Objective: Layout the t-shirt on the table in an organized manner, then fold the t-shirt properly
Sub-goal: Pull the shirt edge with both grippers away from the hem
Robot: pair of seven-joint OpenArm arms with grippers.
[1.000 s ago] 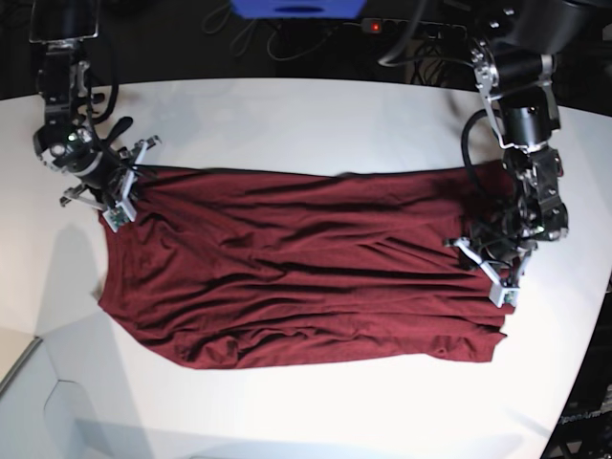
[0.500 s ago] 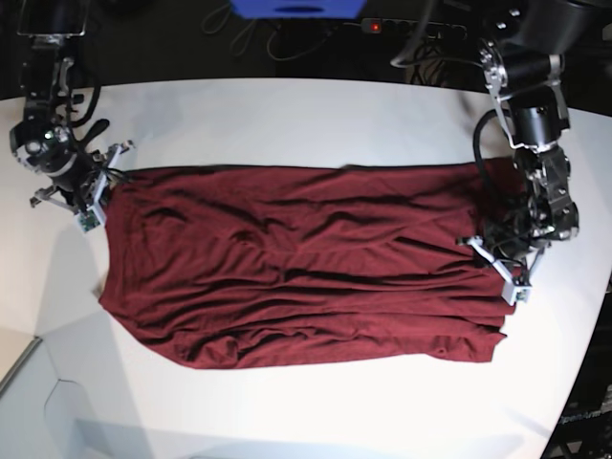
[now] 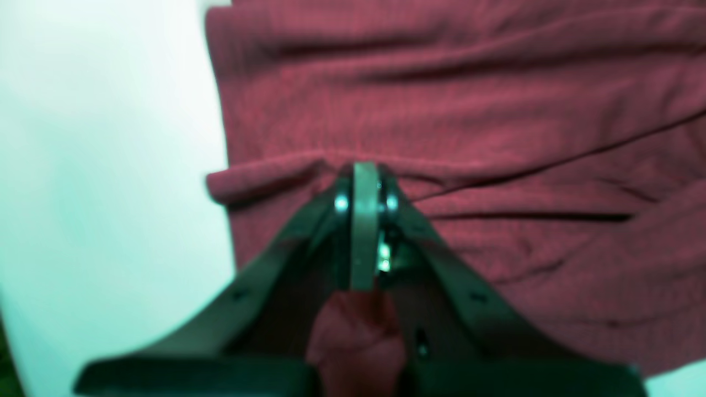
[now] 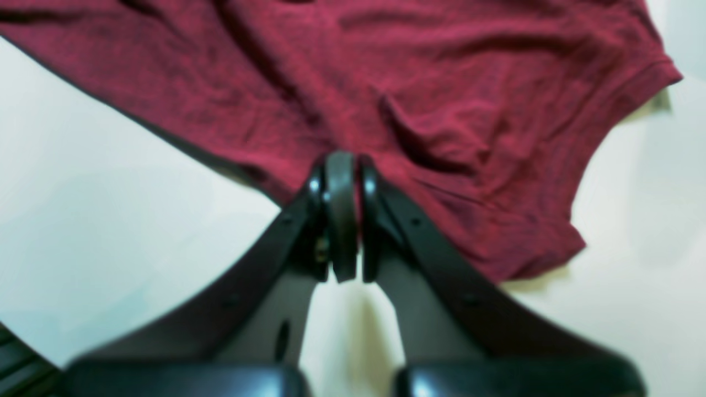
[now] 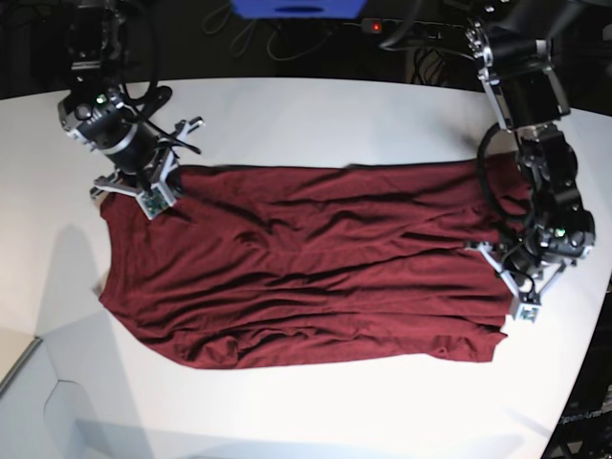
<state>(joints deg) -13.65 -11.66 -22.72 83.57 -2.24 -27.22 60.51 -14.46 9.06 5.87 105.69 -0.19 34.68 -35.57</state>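
Note:
The dark maroon t-shirt (image 5: 306,268) lies spread lengthwise on the white table (image 5: 316,115), still wrinkled. My right gripper (image 5: 151,203) is at the shirt's far left corner in the base view. In the right wrist view this right gripper (image 4: 342,157) is shut, its tips pinching the edge of the t-shirt (image 4: 441,82), with creases running out from them. My left gripper (image 5: 521,304) is at the shirt's right end. Close up, the left gripper (image 3: 364,168) is shut on a raised fold of the t-shirt (image 3: 496,110) near its hem.
A power strip (image 5: 411,26) with a red light, cables and a blue object (image 5: 296,8) lie beyond the table's far edge. The table's curved edge runs close behind my left arm at the right. A lower ledge (image 5: 29,382) sits at the front left.
My right gripper swung out to the left, then came back right and toward the far edge, with the shirt corner. My left gripper moved slightly right and nearer. The shirt lies more stretched.

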